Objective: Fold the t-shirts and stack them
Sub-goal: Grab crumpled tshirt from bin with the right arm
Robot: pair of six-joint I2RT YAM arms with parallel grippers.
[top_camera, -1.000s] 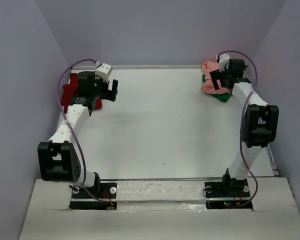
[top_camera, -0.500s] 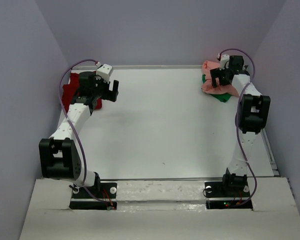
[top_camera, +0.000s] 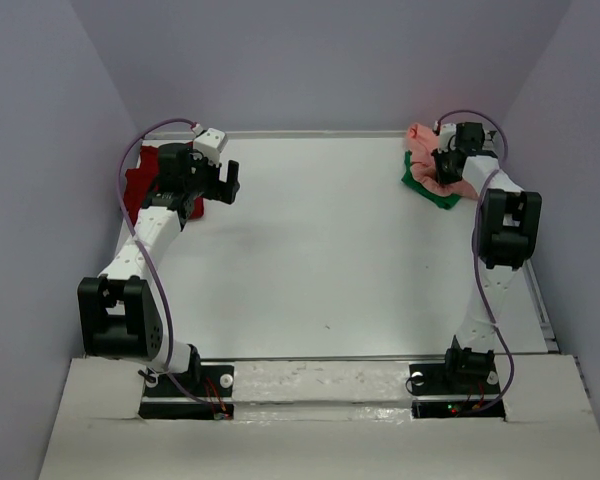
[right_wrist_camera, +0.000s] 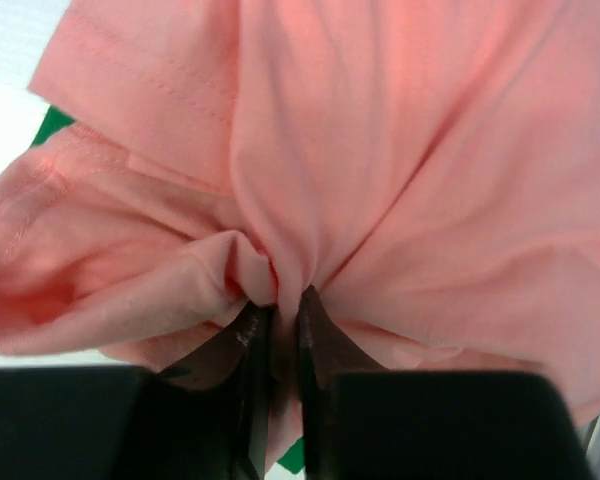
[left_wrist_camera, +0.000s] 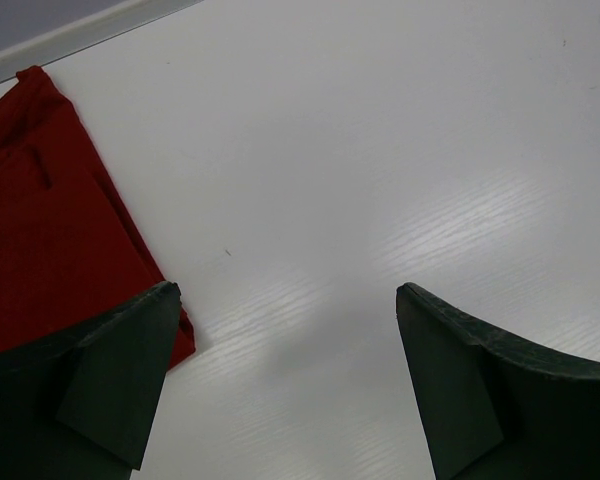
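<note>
Top external: one pink shirt [top_camera: 420, 133], one red shirt [top_camera: 139, 188], one green shirt [top_camera: 444, 198]

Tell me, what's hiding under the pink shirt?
A green shirt lies under the pink shirt, and only its edge peeks out. The rest is covered, so its shape and anything else beneath cannot be seen.
</note>
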